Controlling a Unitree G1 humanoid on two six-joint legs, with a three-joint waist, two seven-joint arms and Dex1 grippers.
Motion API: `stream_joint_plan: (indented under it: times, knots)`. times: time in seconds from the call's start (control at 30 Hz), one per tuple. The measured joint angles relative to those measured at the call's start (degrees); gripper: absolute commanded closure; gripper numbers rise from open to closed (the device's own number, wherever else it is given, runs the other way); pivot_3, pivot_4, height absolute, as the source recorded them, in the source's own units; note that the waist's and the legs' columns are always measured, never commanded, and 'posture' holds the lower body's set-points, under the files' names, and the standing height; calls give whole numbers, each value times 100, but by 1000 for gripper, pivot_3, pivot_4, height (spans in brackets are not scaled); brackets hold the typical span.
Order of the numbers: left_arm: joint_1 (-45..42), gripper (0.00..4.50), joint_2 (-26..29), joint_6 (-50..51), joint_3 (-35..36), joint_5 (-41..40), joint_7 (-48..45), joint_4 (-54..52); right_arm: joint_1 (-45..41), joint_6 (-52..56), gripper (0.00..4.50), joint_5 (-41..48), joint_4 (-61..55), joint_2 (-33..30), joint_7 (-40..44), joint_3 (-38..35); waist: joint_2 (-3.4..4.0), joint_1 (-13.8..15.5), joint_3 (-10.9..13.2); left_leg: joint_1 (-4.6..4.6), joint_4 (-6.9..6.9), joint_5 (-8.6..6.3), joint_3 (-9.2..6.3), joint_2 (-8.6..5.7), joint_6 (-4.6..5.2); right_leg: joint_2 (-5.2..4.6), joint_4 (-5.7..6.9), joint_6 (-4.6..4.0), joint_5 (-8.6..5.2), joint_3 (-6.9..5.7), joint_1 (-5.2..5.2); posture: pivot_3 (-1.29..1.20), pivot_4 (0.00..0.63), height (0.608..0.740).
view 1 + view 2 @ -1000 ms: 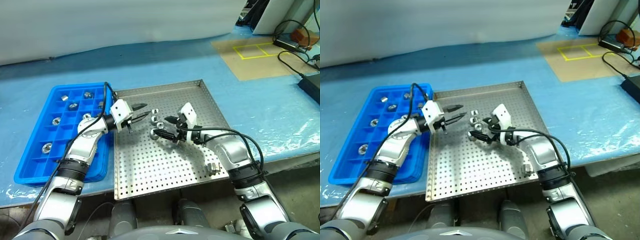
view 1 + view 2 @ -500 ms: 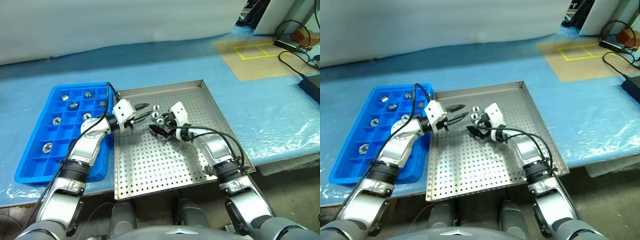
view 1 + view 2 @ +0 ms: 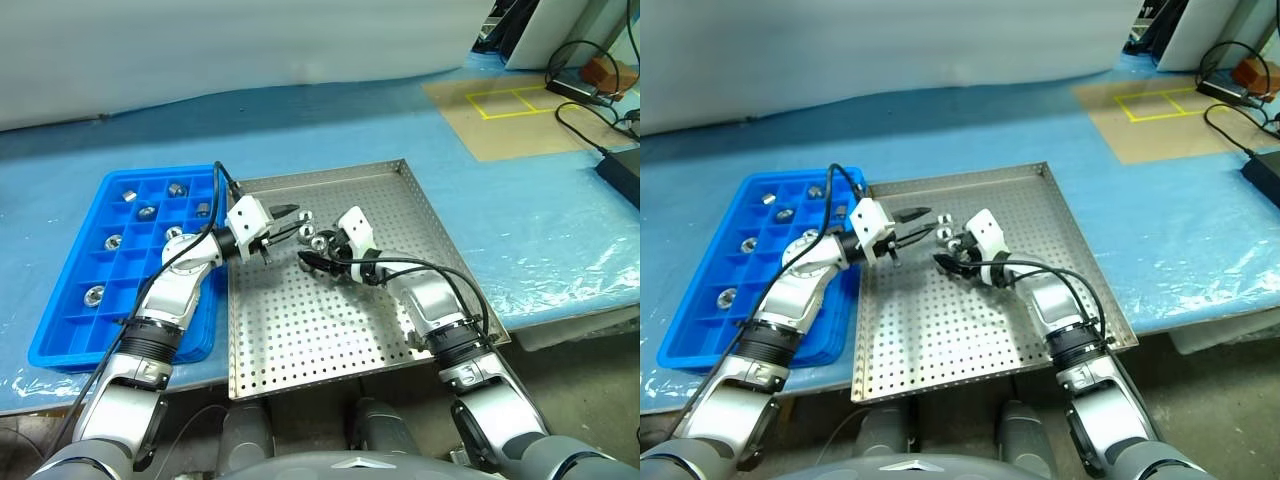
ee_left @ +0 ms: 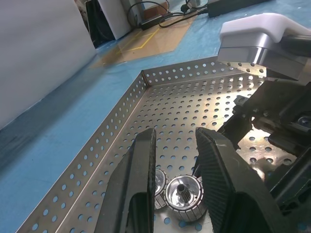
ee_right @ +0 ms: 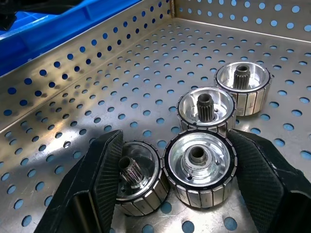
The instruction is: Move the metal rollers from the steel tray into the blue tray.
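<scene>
Right pincer [image 5: 194, 160] newly astride rollers [image 5: 199, 167]

My bench w/ blue plastic sheet [image 3: 520, 215], steel tray [image 3: 420, 215] beside blue tray [image 3: 60, 330], brown board [image 3: 500, 115] far right.

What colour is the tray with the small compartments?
Bright blue; the left eye view shows it best.

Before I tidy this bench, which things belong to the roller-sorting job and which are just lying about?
Part of the job:
- metal rollers on the steel tray
- blue tray, some rollers already in it
- right gripper, two rollers between its fingers
- left gripper, empty

Lying about:
- black cables
- cardboard sheet with yellow tape
</scene>
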Motion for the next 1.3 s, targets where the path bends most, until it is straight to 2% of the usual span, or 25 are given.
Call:
stream_joint_plan:
  times: [0.2, 0.3, 0.4, 0.53, 0.67, 0.8, 0.9, 1.07, 1.2, 1.3]
  knots:
    - [0, 3152, -2, 11, 0, 3, 5, -9, -22, -94, 1450, 5, 81, -5, 21, -10, 0, 0, 0, 2, 1, 0, 0, 0, -1, 0, 0, -1, 1, 1, 2, -148, 150, 740]
    - [-12, 3152, -6, 57, 1, 0, 10, -23, 2, 276, 1450, 226, -112, -100, 253, -139, 0, 17, 0, -5, 0, 0, 0, -1, 0, -1, -6, -1, 1, 0, 0, -149, 150, 740]
    - [-23, 3152, 26, 113, 27, -19, -3, -31, 158, 894, 1450, 652, -609, -522, 756, -279, -2, 32, 2, -18, -1, -5, 0, -2, 9, -1, -16, 0, 1, -1, -3, -150, 150, 740]
    - [-67, 3152, 83, 318, 74, -232, -156, -158, 418, 1983, 1450, 1456, -1613, -1427, 1551, -479, -4, 41, 3, -31, -2, -5, -4, 0, 10, 3, -17, 0, 1, -5, -15, -159, 150, 740]
    - [-98, 3152, 311, 237, 66, -222, -425, -231, 482, 2841, 1450, 2317, -2367, -1900, 1986, -856, -5, 9, 4, -15, -5, -5, -3, 2, 7, 5, -13, 1, 1, -2, -11, -172, 150, 740]
    - [-61, 3152, 514, -375, -169, 114, -686, -184, 502, 3063, 1450, 2646, -2850, -2096, 2081, -940, -5, 23, 4, -3, -8, -3, -2, 1, 4, 1, -14, 1, 1, 0, -1, -188, 150, 740]
    - [-25, 3152, 706, -1500, -510, 690, -777, 68, 603, 3061, 1450, 2654, -2965, -2153, 2059, -911, -5, 21, 4, -6, -7, -3, -1, 0, 5, 1, -16, 1, 1, 1, -2, -196, 150, 740]
    - [-447, 3152, 550, -2750, -597, 1181, -350, 861, 649, 3015, 1450, 2617, -2949, -2167, 1936, -898, -5, 35, 4, -13, 2, -3, -1, 1, 5, 1, -10, 0, 2, -2, -4, -202, 150, 740]
    - [-987, 3152, 530, -3496, -584, 1553, 207, 1540, 654, 2894, 1450, 2605, -2829, -2196, 1989, -898, -5, 21, 4, -9, 7, -3, -2, -2, 5, 1, -7, 2, 2, 2, -2, -205, 150, 740]
    - [-1049, 3152, 453, -3912, -618, 1820, 558, 2024, 653, 2864, 1450, 2606, -2748, -2294, 2050, -909, -5, 6, 4, -12, 7, -3, -1, -1, 6, 3, -9, 2, 3, 3, -4, -210, 150, 740]
